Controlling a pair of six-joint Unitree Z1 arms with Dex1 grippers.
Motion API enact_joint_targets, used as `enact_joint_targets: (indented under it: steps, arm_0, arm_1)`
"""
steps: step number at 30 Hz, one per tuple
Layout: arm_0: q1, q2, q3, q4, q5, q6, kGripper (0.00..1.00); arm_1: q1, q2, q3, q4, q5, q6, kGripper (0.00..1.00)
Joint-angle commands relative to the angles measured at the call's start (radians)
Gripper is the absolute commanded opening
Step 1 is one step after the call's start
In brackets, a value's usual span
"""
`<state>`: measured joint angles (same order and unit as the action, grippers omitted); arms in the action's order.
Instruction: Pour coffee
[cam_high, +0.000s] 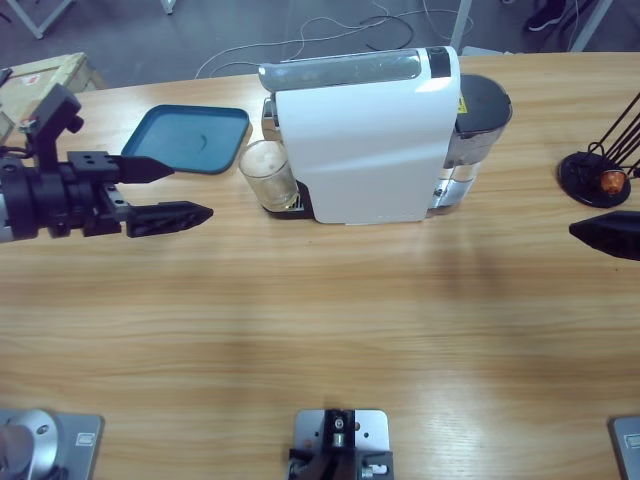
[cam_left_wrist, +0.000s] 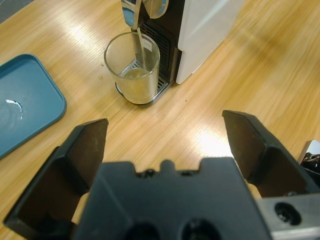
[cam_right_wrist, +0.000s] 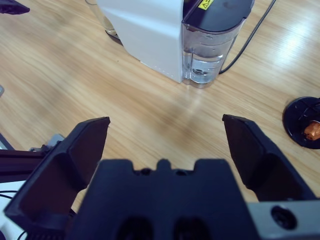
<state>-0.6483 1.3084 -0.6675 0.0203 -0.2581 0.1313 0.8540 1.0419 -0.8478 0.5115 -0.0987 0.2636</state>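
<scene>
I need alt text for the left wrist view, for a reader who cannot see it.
A clear glass with a little pale coffee stands under the spout of a white coffee machine on a wooden table. The left gripper is open, short of the glass; a blue tray lies at left.

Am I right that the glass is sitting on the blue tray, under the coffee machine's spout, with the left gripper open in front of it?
Not quite. The glass stands on the coffee machine's drip grate under the spout, beside the blue tray, not on it; the left wrist view shows this. The left gripper is indeed open in front of it.
</scene>
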Motion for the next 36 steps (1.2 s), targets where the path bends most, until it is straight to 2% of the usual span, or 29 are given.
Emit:
enact_joint_targets:
  steps: [1, 36]
  arm_0:
    - [-0.01, 0.015, 0.022, 0.01, 0.025, 0.015, 0.996]
    - [-0.01, 0.046, 0.008, 0.009, 0.06, 0.085, 0.996]
  arm_1:
    - [0.01, 0.029, 0.013, -0.002, 0.017, 0.0, 1.0]
    - [0.01, 0.055, 0.009, -0.019, 0.033, 0.0, 1.0]
